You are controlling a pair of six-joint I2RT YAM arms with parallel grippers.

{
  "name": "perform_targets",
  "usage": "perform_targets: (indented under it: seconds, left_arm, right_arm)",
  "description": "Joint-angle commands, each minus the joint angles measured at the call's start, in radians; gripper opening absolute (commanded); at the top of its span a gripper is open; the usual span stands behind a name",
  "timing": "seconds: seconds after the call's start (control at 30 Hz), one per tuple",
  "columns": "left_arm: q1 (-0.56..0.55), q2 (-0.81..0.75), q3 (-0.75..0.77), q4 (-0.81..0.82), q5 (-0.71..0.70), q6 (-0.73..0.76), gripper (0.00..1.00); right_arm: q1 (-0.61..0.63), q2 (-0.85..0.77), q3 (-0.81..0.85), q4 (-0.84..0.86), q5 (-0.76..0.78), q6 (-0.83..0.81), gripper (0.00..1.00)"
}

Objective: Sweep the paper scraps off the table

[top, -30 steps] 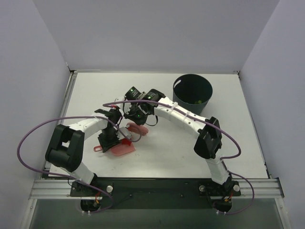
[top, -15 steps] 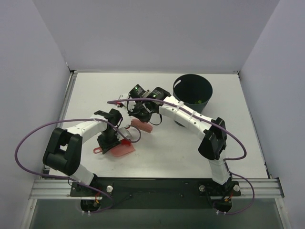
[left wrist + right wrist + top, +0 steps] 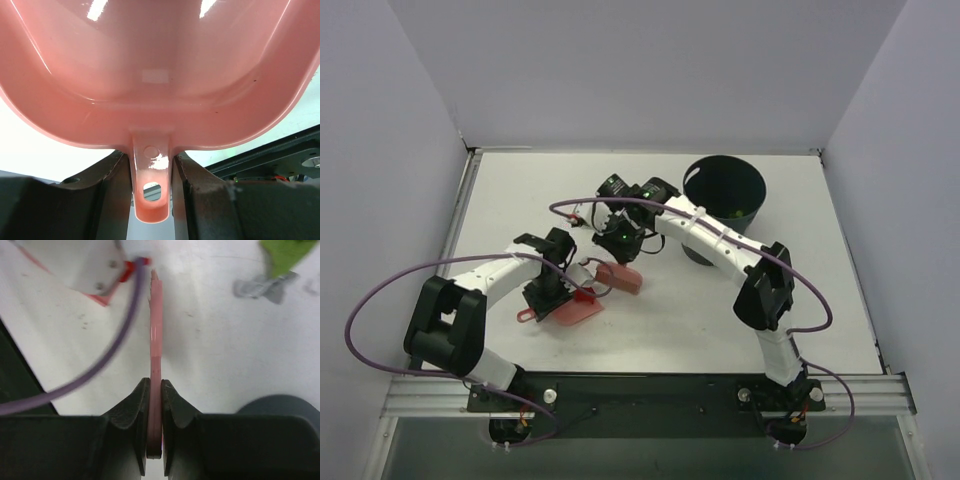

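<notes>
Just left of the pink brush [image 3: 620, 277], and nearly touching its head, a pink dustpan [image 3: 576, 312] lies flat on the white table [image 3: 800, 300]. The left gripper [image 3: 151, 170] is clamped on the dustpan's short handle, which has a hanging hole, with one dark finger pressed against each side. The right gripper [image 3: 155, 390] is closed tight on the brush. From the right wrist the brush appears edge-on, as a thin pink strip running away from the fingers.

A purple cable [image 3: 107, 362] loops across the table close to the left of the brush. A white link of the left arm [image 3: 92, 262] with a red part sits beyond it. From overhead, both arms crowd above the brush and hide the table around it, so no scraps on the table show in that view.

The paper scraps show only from the right wrist, lying on the table beyond the brush tip and off to its right. One is a bright green crumpled piece [image 3: 282, 252], partly cut off by the frame edge. The other is a flatter grey piece [image 3: 260, 287] that touches the green one on the side nearer the brush. Both are blurred.

Well away from the brush, toward the far right of the table, stands a dark round bin [image 3: 692, 185]. A small green bit [image 3: 732, 212] lies on its floor near the right wall.
</notes>
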Motion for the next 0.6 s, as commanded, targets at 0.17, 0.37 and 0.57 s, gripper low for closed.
perform_targets:
  seconds: [0.17, 0.37, 0.57]
  left_arm:
    - [-0.001, -0.041, -0.008, 0.024, 0.012, 0.002, 0.00]
    - [0.008, -0.034, 0.021, 0.037, 0.017, -0.016, 0.00]
    - [0.006, -0.031, 0.032, 0.039, 0.054, -0.047, 0.00]
  right_arm:
    - [-0.162, -0.036, 0.140, 0.028, 0.298, -0.183, 0.00]
    - [-0.170, 0.063, 0.166, 0.093, 0.443, -0.289, 0.00]
    - [-0.124, 0.119, 0.157, 0.133, 0.485, -0.424, 0.00]
